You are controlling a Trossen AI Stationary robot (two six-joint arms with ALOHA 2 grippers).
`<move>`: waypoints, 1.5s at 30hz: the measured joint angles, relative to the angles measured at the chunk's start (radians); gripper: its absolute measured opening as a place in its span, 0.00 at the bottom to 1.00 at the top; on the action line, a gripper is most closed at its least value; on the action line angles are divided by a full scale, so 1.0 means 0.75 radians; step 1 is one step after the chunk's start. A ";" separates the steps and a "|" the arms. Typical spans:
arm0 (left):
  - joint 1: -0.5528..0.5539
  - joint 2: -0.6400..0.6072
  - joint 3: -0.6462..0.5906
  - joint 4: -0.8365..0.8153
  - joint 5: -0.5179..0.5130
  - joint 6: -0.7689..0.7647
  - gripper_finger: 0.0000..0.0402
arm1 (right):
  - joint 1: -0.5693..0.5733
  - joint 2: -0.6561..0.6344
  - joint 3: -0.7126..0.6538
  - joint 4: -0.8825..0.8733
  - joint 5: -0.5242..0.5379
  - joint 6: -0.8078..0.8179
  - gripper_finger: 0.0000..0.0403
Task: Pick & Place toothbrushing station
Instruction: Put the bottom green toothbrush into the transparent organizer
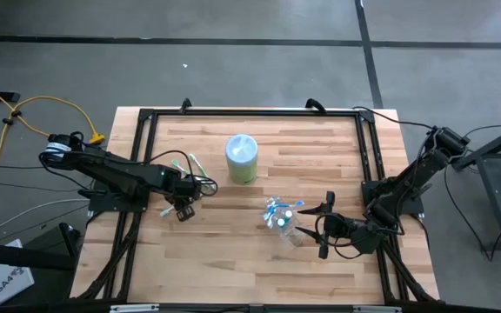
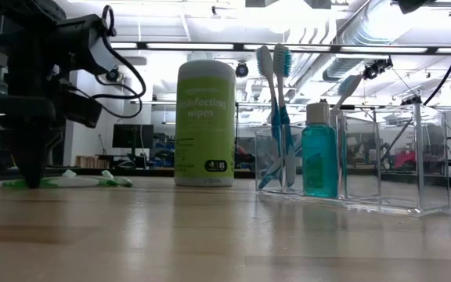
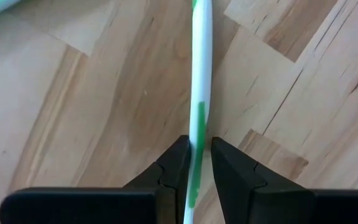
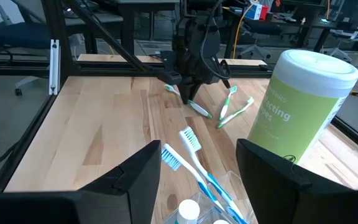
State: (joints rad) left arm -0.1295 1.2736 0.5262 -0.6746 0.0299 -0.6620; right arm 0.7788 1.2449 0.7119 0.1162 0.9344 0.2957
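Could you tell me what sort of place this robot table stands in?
Probably a robotics lab or workshop. The wooden table stands on bare concrete, a yellow cable trails across the floor, and exposed ceiling ducts hang over benches with monitors behind.

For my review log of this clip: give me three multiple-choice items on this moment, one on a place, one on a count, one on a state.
1. Where does the green cylindrical wipes canister stand?
A. between the two arms
B. inside the clear plastic organiser
C. off the wooden table

2. How many blue-white toothbrushes stand in the organiser?
A. none
B. three
C. five

3. What is the left gripper doing?
A. hanging wide open above the canister
B. holding the teal bottle
C. closing round a green-white toothbrush lying on the table

Answers: 1 A, the high view shows it mid-table; 2 B, the low view shows three heads; 3 C, the left wrist view shows the handle between its fingers.
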 joint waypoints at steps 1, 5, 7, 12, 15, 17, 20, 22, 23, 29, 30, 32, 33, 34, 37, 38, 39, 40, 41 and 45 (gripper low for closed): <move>0.000 0.000 0.000 -0.003 0.008 -0.001 0.17 | 0.000 0.000 0.000 0.000 0.000 0.000 0.50; 0.001 0.000 -0.001 -0.008 0.025 -0.001 0.16 | 0.000 0.000 0.000 0.000 0.000 0.000 0.50; 0.001 0.000 -0.001 -0.009 0.024 -0.001 0.15 | 0.000 0.000 0.000 0.000 0.000 0.000 0.50; 0.001 0.000 -0.002 -0.013 0.017 -0.001 0.07 | 0.000 0.000 0.000 0.000 0.000 0.000 0.50; 0.001 0.000 -0.002 -0.013 0.013 -0.001 0.02 | 0.000 0.000 0.000 0.000 0.000 0.000 0.50; 0.001 0.000 -0.002 -0.013 0.011 0.009 0.02 | 0.000 0.000 0.000 0.000 0.000 0.000 0.50; 0.001 0.000 -0.002 -0.012 0.009 0.011 0.02 | 0.000 0.000 0.000 0.000 -0.001 0.000 0.50; 0.001 0.000 -0.002 -0.009 0.008 0.013 0.01 | 0.000 0.000 0.000 0.000 -0.001 0.000 0.50; 0.000 0.000 -0.002 -0.006 0.007 0.014 0.01 | 0.000 0.000 0.000 0.000 0.000 0.000 0.50; -0.021 -0.022 0.003 0.037 -0.005 0.068 0.01 | 0.000 0.000 0.000 0.000 0.000 0.000 0.50; -0.032 -0.032 0.010 0.042 -0.009 0.079 0.01 | 0.000 0.000 0.000 0.000 -0.001 0.000 0.50; -0.052 -0.051 0.025 0.062 0.008 0.088 0.01 | 0.000 0.001 0.000 -0.001 0.000 0.000 0.50; -0.062 -0.067 0.036 0.060 0.023 0.094 0.01 | 0.000 0.001 0.000 0.000 0.000 0.000 0.50; -0.069 -0.083 0.047 0.061 0.033 0.106 0.01 | 0.000 0.001 0.000 0.000 0.000 0.000 0.50; -0.074 -0.123 0.072 0.058 0.095 0.116 0.01 | 0.000 0.001 0.000 0.000 0.000 0.000 0.50; -0.073 -0.136 0.081 0.053 0.108 0.116 0.01 | 0.000 0.001 0.000 0.000 0.000 0.000 0.50; -0.073 -0.147 0.097 0.044 0.121 0.116 0.01 | 0.000 0.001 0.000 -0.001 0.000 0.000 0.50; -0.073 -0.157 0.114 0.032 0.122 0.116 0.01 | 0.000 0.001 0.000 -0.001 0.000 0.000 0.50; -0.073 -0.163 0.134 0.015 0.122 0.116 0.01 | 0.000 0.001 0.000 0.000 0.001 0.000 0.50; -0.073 -0.167 0.230 -0.028 0.095 0.143 0.01 | 0.000 0.001 0.000 0.001 0.000 0.000 0.50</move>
State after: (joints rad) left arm -0.1844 1.1481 0.6989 -0.6957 0.1010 -0.5549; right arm 0.7788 1.2453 0.7120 0.1165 0.9346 0.2955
